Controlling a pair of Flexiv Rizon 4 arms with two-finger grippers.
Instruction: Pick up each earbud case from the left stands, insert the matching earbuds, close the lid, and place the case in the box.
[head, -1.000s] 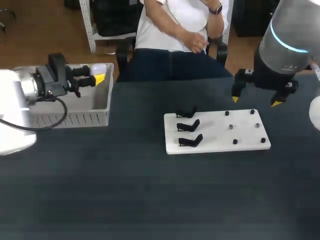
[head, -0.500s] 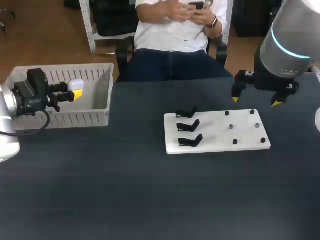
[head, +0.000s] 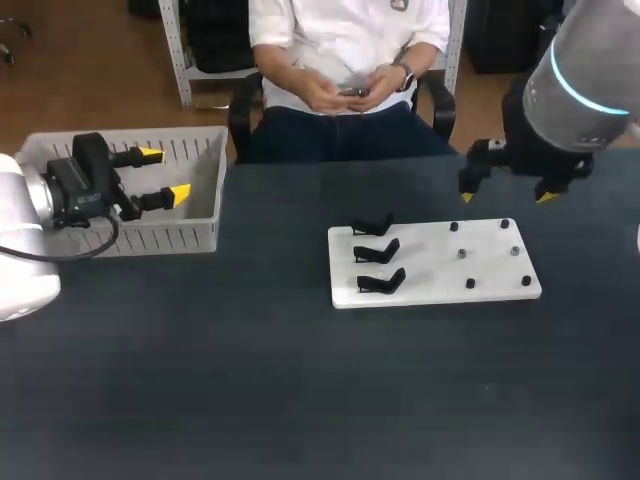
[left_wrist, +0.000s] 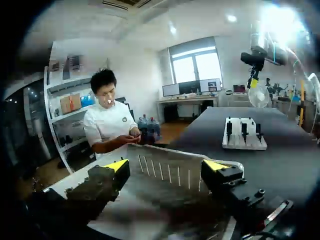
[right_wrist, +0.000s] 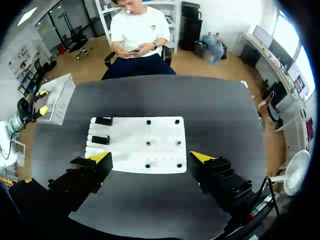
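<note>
table (head: 300, 400): dark, matte | white board (head: 430, 270): flat on it, seemingly square to its edge

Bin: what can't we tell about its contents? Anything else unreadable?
Bin floor, head view: partly hidden by its front wall and the left tool.
Bin floor, left wrist view: blurred.
Bin, right wrist view: too small.
Dots on the board, head view: too small to tell earbuds from pegs.
</note>
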